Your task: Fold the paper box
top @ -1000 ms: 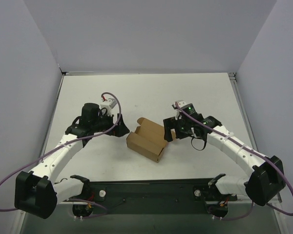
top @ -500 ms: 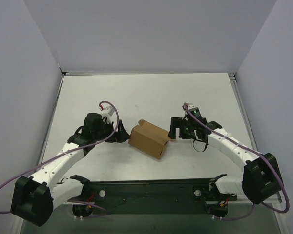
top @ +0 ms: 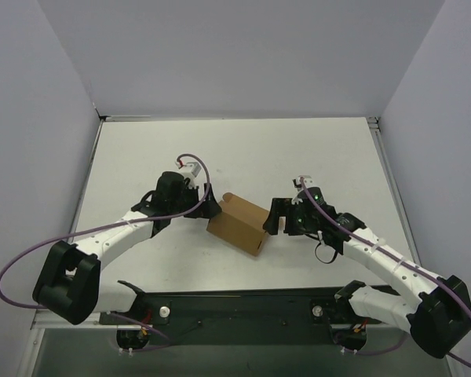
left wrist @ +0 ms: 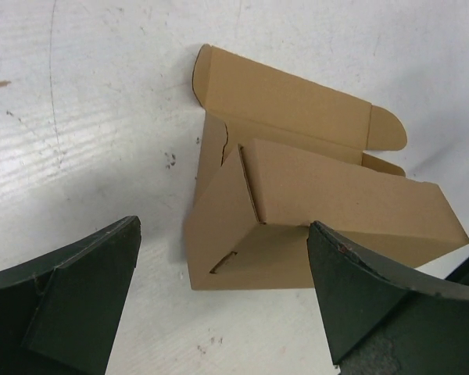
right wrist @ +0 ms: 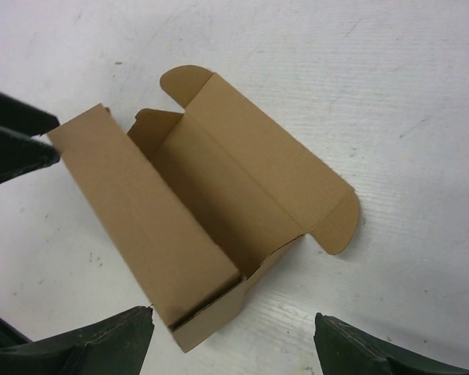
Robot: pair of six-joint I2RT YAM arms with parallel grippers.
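The box sits on the white tabletop near the middle, between the two arms and turned at an angle to the table's edges. Its body is formed into a long trough, and the lid flap, with a rounded tab at each end, lies open beside the hollow inside. The left claw is at the box's left end with its jaws wide apart. In the left wrist view the dark fingers stand on either side of the closed end panel, the right-hand one right at the box's lower edge; whether it touches I cannot tell. The right claw is at the opposite end, also spread wide and holding nothing. Its wrist view looks down into the open box, with its fingers just short of the near end.
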